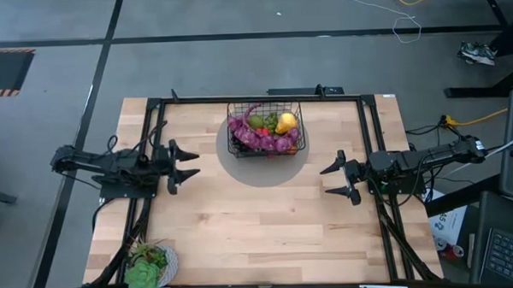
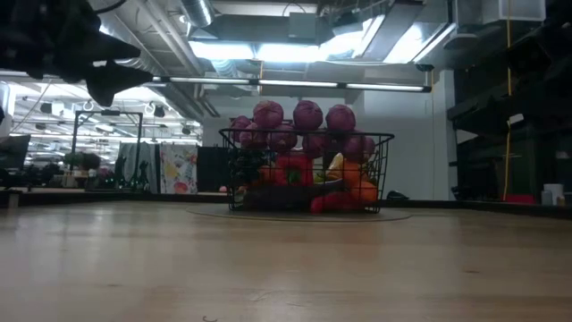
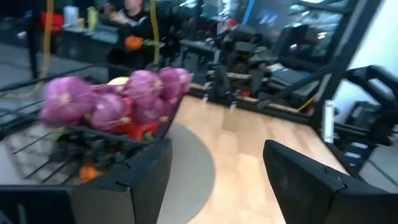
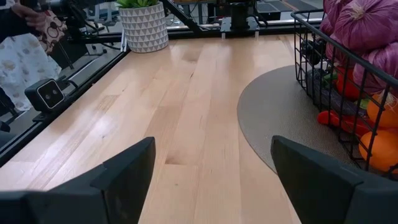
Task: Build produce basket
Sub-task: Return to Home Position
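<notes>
A: Black wire basket (image 1: 264, 103), heaped with produce (image 1: 269, 133), on grey mat (image 1: 257, 171) at far-centre surface.
B: Left gripper (image 1: 193, 162), right gripper (image 1: 325, 181): spread wide, flanking, well apart from it. Potted plant (image 1: 172, 263) at left-side corner.

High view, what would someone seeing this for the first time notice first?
The black wire basket, piled with purple bulbs and a yellow pear, stands on a round grey mat toward the far edge of the table. The left pincer and right pincer hang open on either side, empty and apart from it. Some leafy greens sit at the near left corner.
</notes>
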`<state>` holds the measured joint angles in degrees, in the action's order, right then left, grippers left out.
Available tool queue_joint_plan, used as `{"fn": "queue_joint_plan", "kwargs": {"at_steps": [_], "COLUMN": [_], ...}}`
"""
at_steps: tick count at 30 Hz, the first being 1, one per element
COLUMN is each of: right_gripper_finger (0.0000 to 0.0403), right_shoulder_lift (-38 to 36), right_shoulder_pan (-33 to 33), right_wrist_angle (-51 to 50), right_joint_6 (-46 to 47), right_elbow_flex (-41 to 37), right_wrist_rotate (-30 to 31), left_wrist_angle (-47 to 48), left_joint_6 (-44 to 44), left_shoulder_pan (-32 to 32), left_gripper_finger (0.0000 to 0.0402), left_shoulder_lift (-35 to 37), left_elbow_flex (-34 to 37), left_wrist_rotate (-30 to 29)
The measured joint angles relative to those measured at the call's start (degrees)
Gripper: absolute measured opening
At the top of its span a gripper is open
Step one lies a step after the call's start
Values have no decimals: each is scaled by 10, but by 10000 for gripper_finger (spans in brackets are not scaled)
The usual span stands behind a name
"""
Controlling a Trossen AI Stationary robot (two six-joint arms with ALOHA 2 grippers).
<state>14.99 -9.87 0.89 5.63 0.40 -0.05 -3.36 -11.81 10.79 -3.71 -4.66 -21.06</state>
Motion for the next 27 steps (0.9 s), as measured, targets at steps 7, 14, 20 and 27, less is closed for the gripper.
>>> {"fn": "queue_joint_plan", "kwargs": {"at_steps": [7, 14, 20, 27], "right_gripper_finger": [322, 322, 322, 322], "right_shoulder_lift": [0, 0, 0, 0], "right_shoulder_pan": [0, 0, 0, 0], "right_wrist_angle": [0, 0, 0, 0], "right_joint_6": [-13, -18, -17, -14], "right_elbow_flex": [0, 0, 0, 0], "right_wrist_rotate": [0, 4, 4, 4], "left_wrist_angle": [-37, 1, 15, 14], "left_joint_6": [19, 33, 46, 49], "left_shoulder_pan": [-2, -15, -15, -15], "left_gripper_finger": [247, 247, 247, 247], "left_shoulder_lift": [35, 34, 29, 30], "left_elbow_flex": [42, 42, 42, 42], "left_wrist_rotate": [22, 61, 145, 145]}}
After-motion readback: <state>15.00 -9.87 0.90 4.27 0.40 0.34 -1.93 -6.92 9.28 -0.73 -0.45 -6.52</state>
